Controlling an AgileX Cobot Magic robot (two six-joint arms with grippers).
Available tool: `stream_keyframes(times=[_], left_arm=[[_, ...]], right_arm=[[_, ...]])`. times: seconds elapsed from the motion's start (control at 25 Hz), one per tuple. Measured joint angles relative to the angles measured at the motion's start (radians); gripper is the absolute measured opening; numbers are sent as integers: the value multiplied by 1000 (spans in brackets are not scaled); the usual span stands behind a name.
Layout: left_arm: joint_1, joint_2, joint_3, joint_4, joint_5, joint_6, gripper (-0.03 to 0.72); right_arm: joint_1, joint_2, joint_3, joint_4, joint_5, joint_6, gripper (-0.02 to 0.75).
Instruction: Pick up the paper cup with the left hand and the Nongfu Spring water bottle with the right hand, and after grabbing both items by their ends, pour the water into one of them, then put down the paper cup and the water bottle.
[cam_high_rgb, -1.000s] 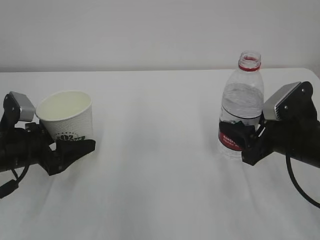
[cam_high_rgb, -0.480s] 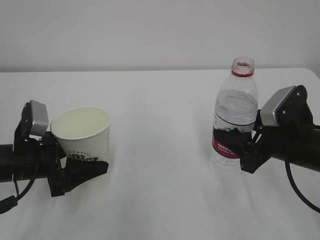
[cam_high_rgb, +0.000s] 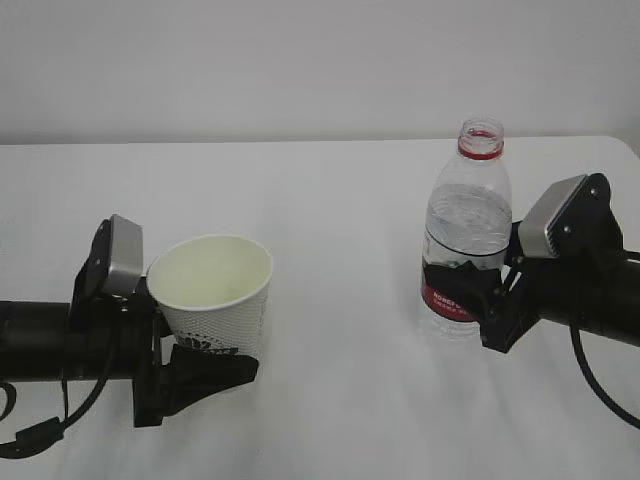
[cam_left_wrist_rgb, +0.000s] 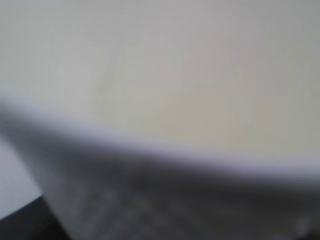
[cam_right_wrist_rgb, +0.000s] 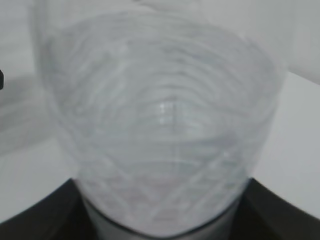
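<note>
The white paper cup (cam_high_rgb: 215, 295) with its cream inside is held low on its wall by my left hand (cam_high_rgb: 203, 358), which is shut on it; the cup leans slightly to the left. In the left wrist view the paper cup (cam_left_wrist_rgb: 175, 75) fills the blurred frame. The clear Nongfu Spring water bottle (cam_high_rgb: 465, 235), uncapped with a red neck ring, stands upright in my right hand (cam_high_rgb: 478, 292), shut on its red label band. Water (cam_high_rgb: 466, 215) shows inside the bottle. The bottle (cam_right_wrist_rgb: 165, 125) fills the right wrist view, with a black finger (cam_right_wrist_rgb: 40, 215) beside it.
A white table (cam_high_rgb: 330, 200) spreads under both arms, with a plain pale wall behind it. A wide bare gap lies between cup and bottle. The table's right corner shows behind the right arm.
My left arm has carried the cup to the right and nearer the camera. The right hand has shifted the bottle slightly to the left. Both grips are unchanged.
</note>
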Motion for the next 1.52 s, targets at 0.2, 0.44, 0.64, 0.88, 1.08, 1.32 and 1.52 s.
stream_keyframes(times=[0.2, 0.44, 0.64, 0.88, 1.08, 1.32, 1.52], left_arm=[[-75, 0, 0, -43, 0, 0, 554], [-158, 0, 0, -91, 0, 0, 554], [-194, 0, 0, -109, 0, 4, 554], [-230, 0, -4, -125, 0, 30, 554], [-247, 0, -32, -128, -1, 44, 554], [-247, 0, -37, -130, -1, 67, 554], [-254, 0, -37, -130, -1, 70, 554]], right_arm=[[0, 0, 0, -2, 0, 1, 479], [0, 0, 0, -8, 0, 2, 479], [0, 0, 0, -19, 0, 9, 479], [0, 0, 0, -32, 0, 14, 479], [0, 0, 0, -40, 0, 16, 479], [0, 0, 0, -49, 0, 17, 479], [0, 0, 0, -49, -6, 17, 479]])
